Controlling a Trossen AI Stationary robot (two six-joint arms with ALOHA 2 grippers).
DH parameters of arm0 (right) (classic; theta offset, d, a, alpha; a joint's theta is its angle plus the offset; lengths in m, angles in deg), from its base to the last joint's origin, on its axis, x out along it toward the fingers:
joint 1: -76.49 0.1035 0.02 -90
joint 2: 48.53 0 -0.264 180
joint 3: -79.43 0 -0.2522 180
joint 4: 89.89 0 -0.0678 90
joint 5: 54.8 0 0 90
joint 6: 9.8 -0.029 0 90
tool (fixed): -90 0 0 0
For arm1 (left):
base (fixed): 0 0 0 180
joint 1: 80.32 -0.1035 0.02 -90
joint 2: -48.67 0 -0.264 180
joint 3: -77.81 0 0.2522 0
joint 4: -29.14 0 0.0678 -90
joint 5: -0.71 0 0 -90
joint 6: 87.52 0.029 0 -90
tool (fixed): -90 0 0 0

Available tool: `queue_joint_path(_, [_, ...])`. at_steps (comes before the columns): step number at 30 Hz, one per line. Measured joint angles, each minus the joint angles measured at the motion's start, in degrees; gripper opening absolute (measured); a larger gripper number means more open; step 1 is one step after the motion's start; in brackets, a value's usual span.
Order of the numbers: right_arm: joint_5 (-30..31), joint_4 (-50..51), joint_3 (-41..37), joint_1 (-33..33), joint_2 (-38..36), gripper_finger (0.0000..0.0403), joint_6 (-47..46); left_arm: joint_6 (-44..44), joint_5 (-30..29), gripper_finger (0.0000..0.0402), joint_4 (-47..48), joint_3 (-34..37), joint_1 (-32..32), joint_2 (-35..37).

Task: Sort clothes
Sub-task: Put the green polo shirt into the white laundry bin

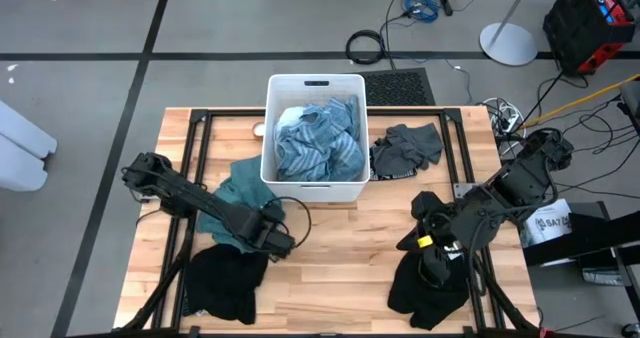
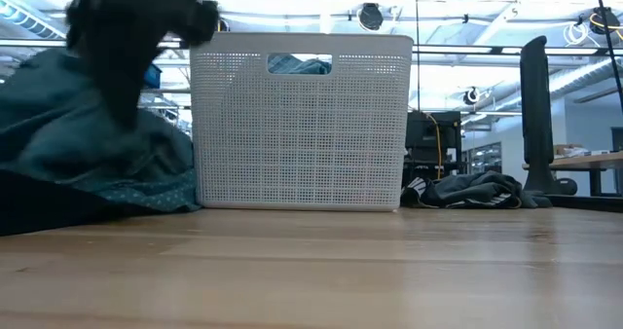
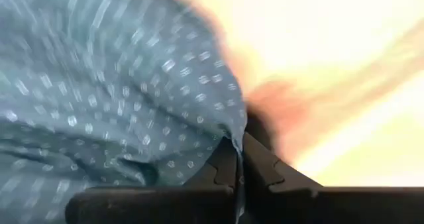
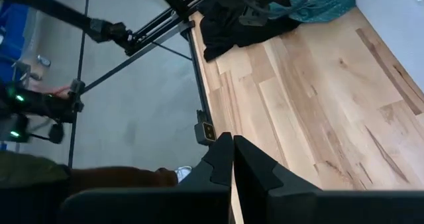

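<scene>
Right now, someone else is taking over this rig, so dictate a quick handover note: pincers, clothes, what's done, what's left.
Left pincer: shut on the teal garment, pinching its edge left of the white bin.
Right pincer: shut, empty, over the black garment at the table's near right.
Clothes: blue-white striped items are in the bin; a dark grey garment lies just right of it; another black garment lies near left, below the teal one.
Done: only the striped blues are binned.
Left: the teal piece now gripped, both black garments and the grey one.
</scene>
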Motion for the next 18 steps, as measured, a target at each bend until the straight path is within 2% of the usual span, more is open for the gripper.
queue_joint_path(4, [0.1, 0.0, 0.0, 1.7, -0.2, 0.0, 4.2, 1.4, -2.7, 0.0005, -0.6, -8.3, 0.1, 0.1])
queue_joint_path(9, [0.2, -3.3, 0.0, 4.2, -0.2, 0.0, 10.6, 1.6, -9.2, 0.0004, -3.2, -19.0, 0.0, 0.1])
queue_joint_path(14, [0.2, -9.0, 0.0, 6.2, -1.0, 0.0, 15.8, 7.9, -12.8, 0.0003, -10.4, -27.2, -0.1, 0.1])
queue_joint_path(18, [0.3, -13.5, 0.0, 7.0, -2.0, 0.0, 20.0, 13.9, -13.3, 0.0003, -17.5, -31.7, -0.4, 0.1])
